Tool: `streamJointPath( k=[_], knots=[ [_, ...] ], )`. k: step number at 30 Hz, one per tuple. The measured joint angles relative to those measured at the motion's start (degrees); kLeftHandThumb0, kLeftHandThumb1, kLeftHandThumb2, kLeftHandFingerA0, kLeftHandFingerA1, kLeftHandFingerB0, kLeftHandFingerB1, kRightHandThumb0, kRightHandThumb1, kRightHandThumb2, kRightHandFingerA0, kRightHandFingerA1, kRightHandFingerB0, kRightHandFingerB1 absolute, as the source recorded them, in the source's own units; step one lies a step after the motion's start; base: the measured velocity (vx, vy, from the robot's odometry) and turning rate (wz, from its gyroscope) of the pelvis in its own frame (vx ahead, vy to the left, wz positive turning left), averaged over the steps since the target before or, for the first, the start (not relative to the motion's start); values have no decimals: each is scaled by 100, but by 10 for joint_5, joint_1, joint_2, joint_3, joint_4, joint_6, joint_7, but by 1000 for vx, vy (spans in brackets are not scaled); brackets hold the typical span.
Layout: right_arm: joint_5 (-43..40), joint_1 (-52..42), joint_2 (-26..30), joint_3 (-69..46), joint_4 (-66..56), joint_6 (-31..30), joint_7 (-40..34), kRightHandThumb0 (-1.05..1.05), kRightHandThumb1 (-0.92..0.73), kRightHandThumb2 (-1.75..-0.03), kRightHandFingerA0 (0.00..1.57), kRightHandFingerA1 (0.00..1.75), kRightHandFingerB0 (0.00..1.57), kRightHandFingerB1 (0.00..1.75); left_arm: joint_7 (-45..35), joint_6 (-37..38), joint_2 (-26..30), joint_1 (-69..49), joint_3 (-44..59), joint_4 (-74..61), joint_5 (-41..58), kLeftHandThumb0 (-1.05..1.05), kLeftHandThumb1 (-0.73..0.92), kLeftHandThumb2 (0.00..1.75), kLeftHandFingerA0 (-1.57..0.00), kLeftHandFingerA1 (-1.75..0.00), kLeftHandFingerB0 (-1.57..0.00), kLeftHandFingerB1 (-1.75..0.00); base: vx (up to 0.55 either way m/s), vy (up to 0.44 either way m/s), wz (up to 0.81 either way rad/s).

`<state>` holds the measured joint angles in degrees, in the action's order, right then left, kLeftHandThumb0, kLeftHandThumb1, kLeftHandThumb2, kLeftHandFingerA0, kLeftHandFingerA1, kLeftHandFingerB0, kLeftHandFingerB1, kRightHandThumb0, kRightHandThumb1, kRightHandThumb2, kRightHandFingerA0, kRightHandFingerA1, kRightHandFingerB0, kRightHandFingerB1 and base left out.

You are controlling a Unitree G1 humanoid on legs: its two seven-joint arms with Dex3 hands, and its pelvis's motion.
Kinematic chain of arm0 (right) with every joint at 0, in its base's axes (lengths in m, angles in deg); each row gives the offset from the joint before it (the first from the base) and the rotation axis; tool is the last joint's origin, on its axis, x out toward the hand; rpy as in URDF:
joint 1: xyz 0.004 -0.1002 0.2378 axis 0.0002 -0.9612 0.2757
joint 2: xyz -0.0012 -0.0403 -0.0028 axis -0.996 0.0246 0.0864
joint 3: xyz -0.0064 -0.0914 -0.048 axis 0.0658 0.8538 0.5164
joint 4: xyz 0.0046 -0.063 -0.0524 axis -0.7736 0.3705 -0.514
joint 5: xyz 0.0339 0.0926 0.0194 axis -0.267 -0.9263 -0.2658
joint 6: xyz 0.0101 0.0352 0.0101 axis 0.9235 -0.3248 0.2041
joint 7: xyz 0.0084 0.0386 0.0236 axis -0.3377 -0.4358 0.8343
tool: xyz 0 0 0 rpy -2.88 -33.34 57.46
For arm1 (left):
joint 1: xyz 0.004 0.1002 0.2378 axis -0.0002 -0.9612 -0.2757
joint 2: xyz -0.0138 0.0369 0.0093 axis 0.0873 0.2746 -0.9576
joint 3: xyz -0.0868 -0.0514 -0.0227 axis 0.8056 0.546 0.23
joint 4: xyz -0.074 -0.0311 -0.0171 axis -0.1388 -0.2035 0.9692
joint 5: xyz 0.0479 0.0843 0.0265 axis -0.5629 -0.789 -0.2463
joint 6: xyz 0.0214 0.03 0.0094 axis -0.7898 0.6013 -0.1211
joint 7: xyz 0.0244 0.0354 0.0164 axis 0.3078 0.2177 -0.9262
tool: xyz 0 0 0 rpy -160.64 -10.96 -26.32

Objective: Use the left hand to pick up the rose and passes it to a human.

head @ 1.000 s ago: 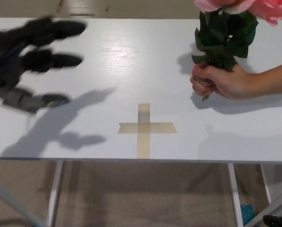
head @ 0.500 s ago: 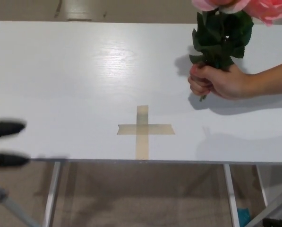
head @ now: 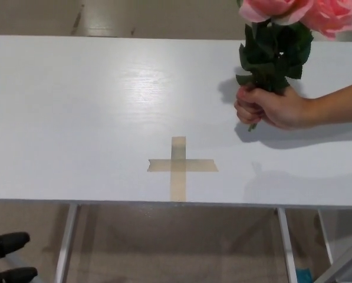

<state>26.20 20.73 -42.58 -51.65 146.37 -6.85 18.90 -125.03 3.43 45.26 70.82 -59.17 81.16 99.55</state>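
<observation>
A bunch of pink roses (head: pixel 282 35) with dark green leaves stands upright over the far right of the white table (head: pixel 93 118). A person's hand (head: pixel 269 107) reaching in from the right grips the stems, with the pink blooms at the top edge of the head view. My left hand (head: pixel 7 258) shows only as two black fingertips at the bottom left corner, below the table's front edge, apart from each other and holding nothing. My right hand does not show.
A cross of tan tape (head: pixel 180 166) is stuck near the table's front edge. White table legs (head: pixel 66 242) show below the tabletop, over a beige floor. A blue item (head: pixel 304 274) lies on the floor at the bottom right.
My left hand has dropped from above the table's left side to below its front edge. The person's hand with the roses has stayed almost in place. The view has tilted slightly.
</observation>
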Motion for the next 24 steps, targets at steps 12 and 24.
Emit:
streamJointPath(
  k=[12, 24],
  knots=[
    [0, -1, 0, 1, 1, 0, 0, -58, -77, -64, 63, 46, 49, 35, 130, 0, 1, 128, -69, 256, -63, -64, 69, 61, -53, -40, -37, -34, 0, 0, 0],
    [0, -24, -2, 6, 3, 0, 0, -57, -78, -64, 63, 46, 49, 35, 264, 10, 8, 185, -161, 510, -127, -68, 72, 65, -42, -38, -36, -33, 0, 0, 0]
  ],
)
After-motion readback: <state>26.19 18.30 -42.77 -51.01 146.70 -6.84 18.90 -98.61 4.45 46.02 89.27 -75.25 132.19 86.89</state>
